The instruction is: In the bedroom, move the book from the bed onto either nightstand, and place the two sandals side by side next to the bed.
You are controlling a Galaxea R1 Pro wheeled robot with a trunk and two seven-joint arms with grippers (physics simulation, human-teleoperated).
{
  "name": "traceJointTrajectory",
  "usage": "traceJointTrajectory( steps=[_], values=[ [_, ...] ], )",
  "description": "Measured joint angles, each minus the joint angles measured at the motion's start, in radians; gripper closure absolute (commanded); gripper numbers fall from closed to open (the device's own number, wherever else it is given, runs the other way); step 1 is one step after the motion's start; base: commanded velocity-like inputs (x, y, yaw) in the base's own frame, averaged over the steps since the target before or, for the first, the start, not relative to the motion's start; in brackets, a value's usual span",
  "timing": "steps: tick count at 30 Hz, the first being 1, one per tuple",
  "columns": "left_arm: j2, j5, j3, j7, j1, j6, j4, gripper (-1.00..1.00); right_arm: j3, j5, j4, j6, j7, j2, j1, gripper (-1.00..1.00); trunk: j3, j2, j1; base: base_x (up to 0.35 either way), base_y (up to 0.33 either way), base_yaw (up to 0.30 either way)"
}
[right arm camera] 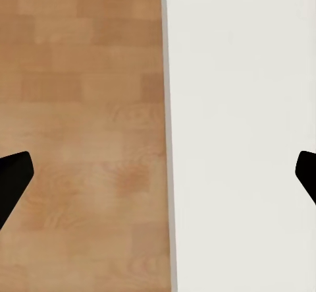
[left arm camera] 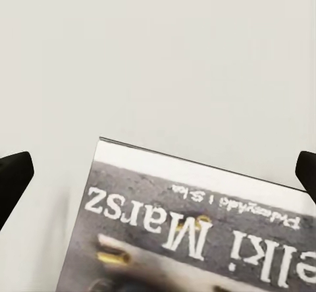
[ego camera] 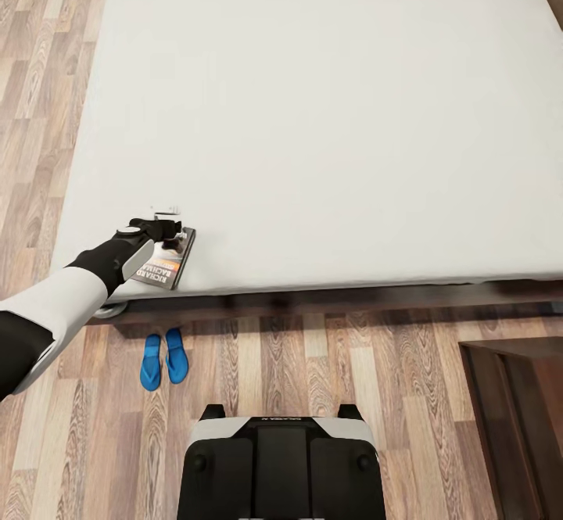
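The bed [ego camera: 328, 113] carries one thing only, the book [ego camera: 173, 260], which lies flat on the pale mattress at its near left corner, just inside the near edge; its cover faces up, grey with white lettering and an orange patch. The left gripper [ego camera: 170, 227] sits over the far end of the book, its arm reaching in from the left; in the left wrist view the book [left arm camera: 197, 226] lies flat on the mattress between the two dark fingertips [left arm camera: 13, 176], which stand wide apart at either side and touch nothing, so the left hand is spread and holds nothing.

On the wood-plank floor [ego camera: 313, 379], near the bed's near left corner and just in front of the dark frame, lie two sandals [ego camera: 163, 360], both bright blue, side by side and almost touching, toes pointing away from the bed. One dark wooden piece of furniture [ego camera: 516, 418] stands on the floor at the near right; only its corner shows.

In the right wrist view the right gripper [right arm camera: 158, 173] has its fingertips [right arm camera: 13, 176] wide apart with nothing between them; below lie plank floor [right arm camera: 79, 134] and a white surface [right arm camera: 243, 134], meeting along a straight edge.
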Motion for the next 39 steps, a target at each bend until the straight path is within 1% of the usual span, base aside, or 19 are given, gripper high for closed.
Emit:
traceJointTrajectory(
  steps=[16,39],
  values=[
    [0.001,0.002,-0.001,0.0,0.0,-0.013,0.001,-1.0,0.003,0.0,0.0,-0.001,0.0,0.001,0.0,-1.0,0.0,0.0,0.0,-0.002,0.0,-0.004],
    [-0.001,0.002,-0.001,0.0,0.0,-0.015,0.001,-1.0,0.006,0.0,0.0,-0.002,0.0,0.0,0.0,-1.0,0.0,0.0,0.0,0.0,0.0,-0.006]
  ],
)
